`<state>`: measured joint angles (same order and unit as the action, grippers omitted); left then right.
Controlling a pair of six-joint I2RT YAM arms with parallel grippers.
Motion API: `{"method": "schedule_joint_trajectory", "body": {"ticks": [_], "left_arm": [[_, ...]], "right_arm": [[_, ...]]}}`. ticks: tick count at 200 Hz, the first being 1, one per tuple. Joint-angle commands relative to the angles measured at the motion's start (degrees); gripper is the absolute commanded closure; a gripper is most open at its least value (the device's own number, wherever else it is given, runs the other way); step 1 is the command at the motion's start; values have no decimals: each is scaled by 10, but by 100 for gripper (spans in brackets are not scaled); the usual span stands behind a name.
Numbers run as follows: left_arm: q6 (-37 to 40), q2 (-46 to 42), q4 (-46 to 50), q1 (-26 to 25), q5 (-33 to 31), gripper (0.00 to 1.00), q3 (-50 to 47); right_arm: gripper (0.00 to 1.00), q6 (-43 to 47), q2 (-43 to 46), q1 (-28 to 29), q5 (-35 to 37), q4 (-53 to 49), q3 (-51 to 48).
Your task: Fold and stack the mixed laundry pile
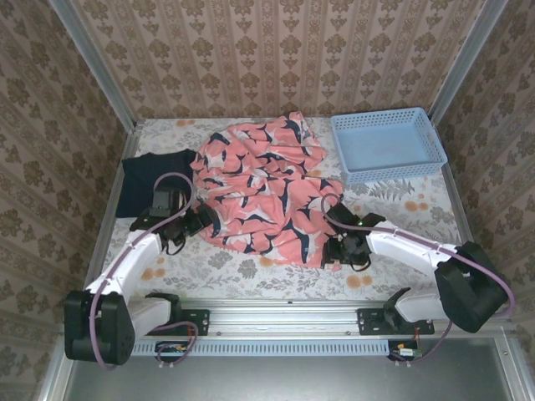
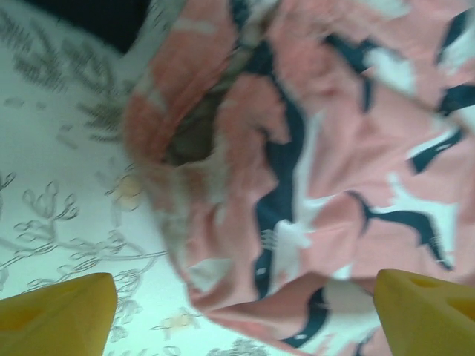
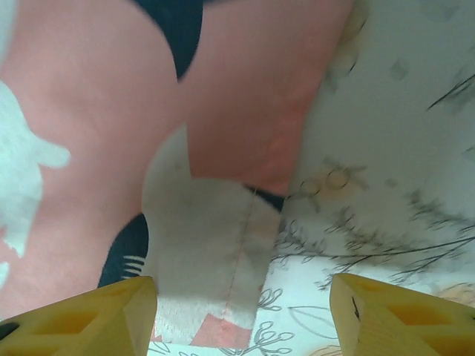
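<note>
Right fingers (image 3: 96, 311) apart over crumpled pink garment (image 3: 245, 96), navy-and-white print, perhaps birds.

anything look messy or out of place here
The pink patterned garment lies crumpled and unfolded mid-table, bunched in wrinkles beside the dark T-shirt. The light blue basket sits upright; nothing spilled or damaged.

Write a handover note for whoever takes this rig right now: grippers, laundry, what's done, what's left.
Left gripper: open, at the left edge of the pink garment, holding nothing.
Right gripper: open, over the same garment's near right hem, holding nothing.
Dark T-shirt: compact rectangle on the table's left side, beside the pink cloth; looks folded.
Pink garment: spread and rumpled mid-table, not folded.
Blue basket: far right.
Left to do: fold the pink garment, then stack the two.
</note>
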<state>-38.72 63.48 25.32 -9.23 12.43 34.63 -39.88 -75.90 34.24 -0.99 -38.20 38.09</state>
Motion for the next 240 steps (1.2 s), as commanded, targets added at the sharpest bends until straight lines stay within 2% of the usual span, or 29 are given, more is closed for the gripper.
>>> {"method": "schedule_joint_trajectory", "body": {"ticks": [1,23,41,57,69,88,110,121,129,135,142,147,148,167,187,214,240], "left_arm": [[-3,17,-40,11,21,18,-14],[-11,38,-74,10,21,25,-22],[-6,52,-95,11,-2,31,-31],[0,65,-121,11,-22,44,-37],[10,76,-141,12,-36,54,-37],[21,106,-159,15,-42,64,-31],[19,133,-175,8,-2,62,-20],[14,137,-180,-5,-2,59,-20],[11,138,-184,-15,-5,61,-24],[8,138,-189,-20,-6,67,-28],[5,136,-193,-24,-4,80,-33],[2,134,-195,-27,-1,99,-38],[2,134,-195,-27,-1,100,-39],[-3,110,-178,-36,10,100,-60],[-4,59,-102,-57,19,100,-70],[-7,-65,51,-108,-23,100,-66],[-39,-201,183,-116,-62,100,-53]], "right_arm": [[39,-59,-14,9,-42,71,-21],[52,-87,-33,16,-53,126,-40],[77,-95,-35,16,-38,137,-46],[100,-89,-30,15,-17,131,-44],[100,-77,-29,11,-6,124,-37],[100,-59,-33,6,-1,113,-24],[100,-47,-33,5,2,102,-17],[100,-47,-32,5,2,101,-19],[100,-45,-32,5,1,100,-20],[100,-44,-31,5,2,98,-21],[100,-42,-31,5,2,95,-21],[100,-39,-31,5,4,92,-21],[100,-38,-31,5,4,91,-21],[100,-32,-26,5,10,66,-25],[100,-31,-16,11,16,16,-30],[100,-74,38,68,37,-61,-44],[100,-137,123,114,64,-147,-36]]}}
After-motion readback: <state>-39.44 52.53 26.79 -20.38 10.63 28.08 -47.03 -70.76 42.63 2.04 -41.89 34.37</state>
